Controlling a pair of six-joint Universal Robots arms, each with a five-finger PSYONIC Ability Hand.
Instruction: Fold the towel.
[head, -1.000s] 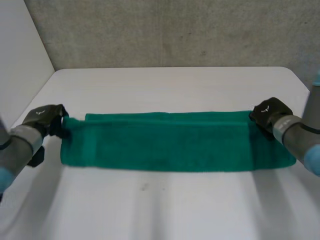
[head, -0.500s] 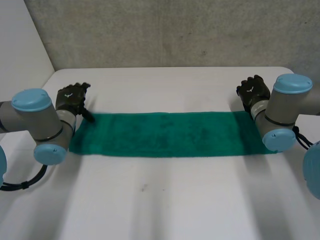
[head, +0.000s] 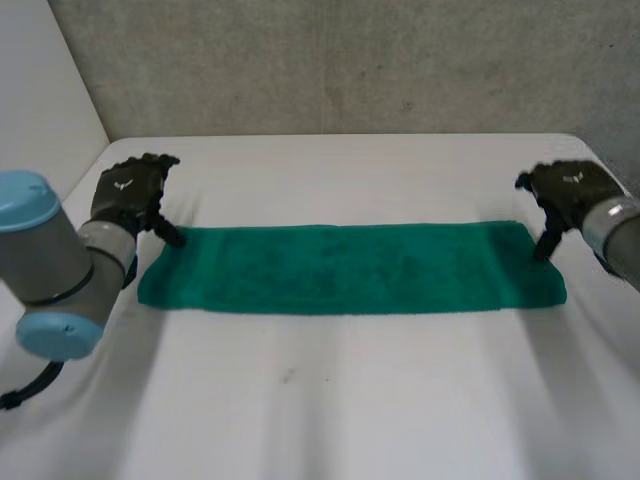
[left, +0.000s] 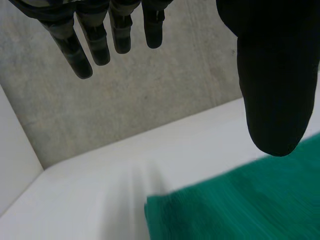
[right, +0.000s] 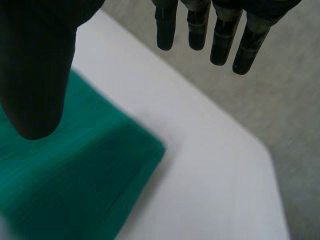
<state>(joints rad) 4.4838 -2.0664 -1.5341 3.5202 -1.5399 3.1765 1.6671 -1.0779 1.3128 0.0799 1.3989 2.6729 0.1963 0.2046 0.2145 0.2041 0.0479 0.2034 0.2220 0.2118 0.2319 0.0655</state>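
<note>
Near side of the white desk (head: 330, 400): bare. Across its middle lies the green towel (head: 350, 268), folded into one long flat strip running left to right. Left hand (head: 130, 190) is over the strip's far left corner, fingers straight and spread from the thumb, holding nothing. Right hand (head: 565, 190) is over the far right corner, likewise released, thumb pointing down at the cloth. Whether either thumb touches the towel cannot be told. Behind the desk is a grey wall (head: 350, 60).
</note>
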